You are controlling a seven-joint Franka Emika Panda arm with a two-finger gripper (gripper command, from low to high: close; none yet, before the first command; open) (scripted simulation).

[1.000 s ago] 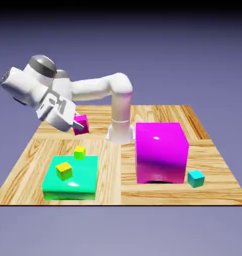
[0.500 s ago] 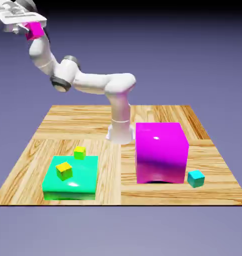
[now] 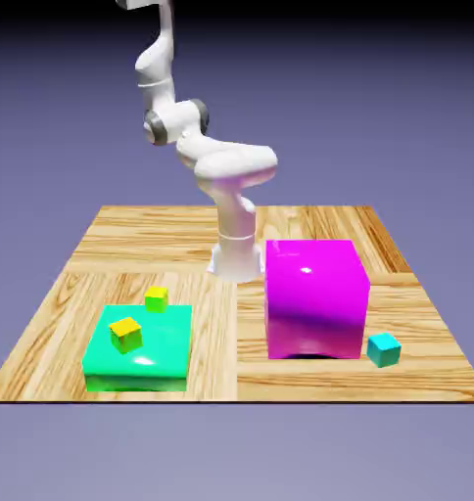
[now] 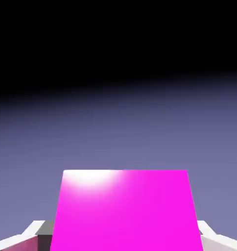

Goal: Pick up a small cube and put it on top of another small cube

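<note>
- Gripper point(image 4: 124, 235) on the white arm is clamped on the tiny glossy magenta-pink cube point(image 4: 124, 211), which fills the bottom of the hand view, grey finger tips point(image 4: 35, 231) peeking out either side, only backdrop beyond it.
- Exterior view: the arm point(image 3: 226, 171) runs off the top edge, high up and to the left of the big glossy magenta block point(image 3: 314, 296).
- To that block's left in the exterior view sits a flat green slab point(image 3: 153, 350) with a small yellow cube point(image 3: 125, 335) on it, a yellow-green cube point(image 3: 157, 298) just behind.
- Small teal cube point(image 3: 383, 348) sits just right of the block.
</note>
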